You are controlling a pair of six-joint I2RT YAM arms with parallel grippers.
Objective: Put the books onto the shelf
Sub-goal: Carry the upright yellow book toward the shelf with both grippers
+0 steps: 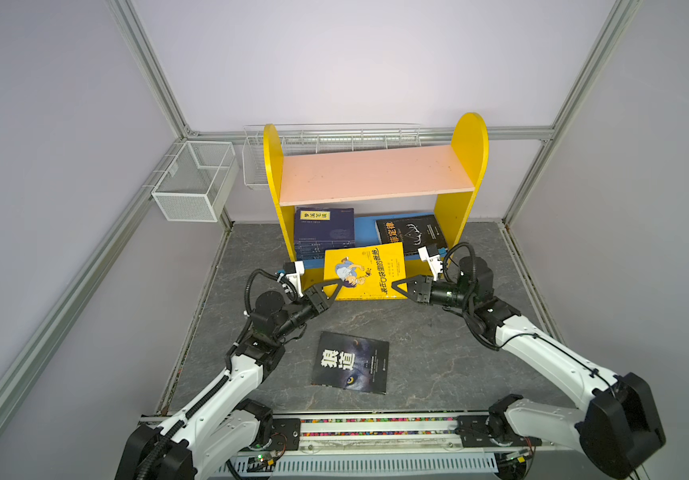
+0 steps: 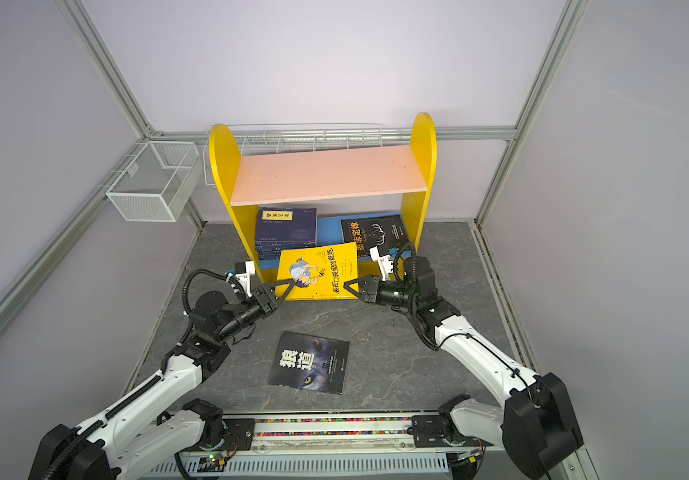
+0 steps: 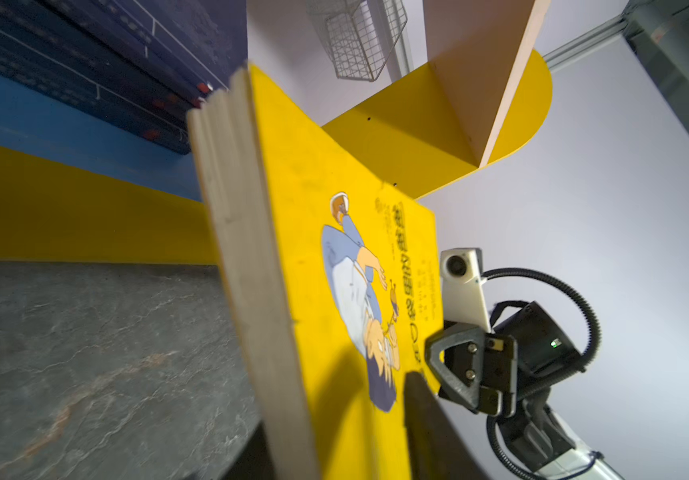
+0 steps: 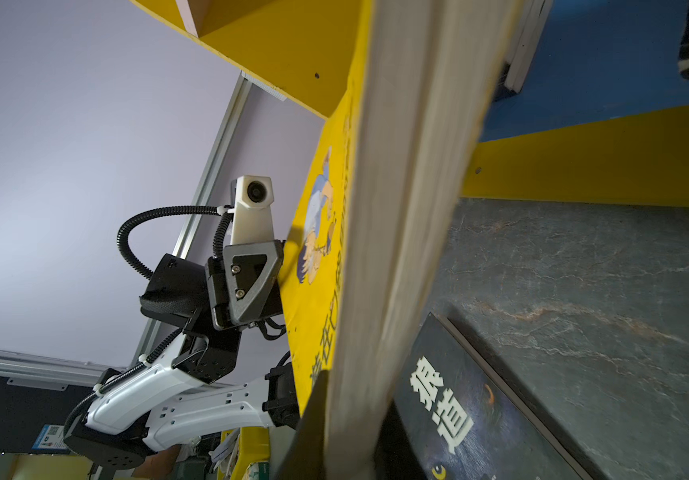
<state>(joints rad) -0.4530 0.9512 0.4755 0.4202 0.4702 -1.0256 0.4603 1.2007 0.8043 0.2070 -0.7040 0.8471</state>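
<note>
**Top views.** Two-tier shelf with yellow round-topped side panels, pink upper board and blue lower board, standing at the back of the grey marbled surface. On the lower board are a stack of navy blue paperbacks at the left and a black paperback at the right, both lying flat and apart. The bright yellow cartoon-cover book sits tilted in front of the lower board, its far edge overlapping the board's front lip in both top views. At its near corners are the left gripper and the right gripper. The dark wolf-eye paperback lies flat on the surface, between the arms and well apart from the shelf. A white wire mesh basket hangs on the side wall.

**Left wrist view.** The cartoon-cover book is seen edge-on, clear of the surface. The left fingers straddle its corner with bare cover showing between finger and page block — parted, not clamping. The right gripper is at the far corner.

**Right wrist view.** The right fingers press tight on both faces of the cartoon-cover book — closed on it. The wolf-eye paperback lies below on the surface.
</note>
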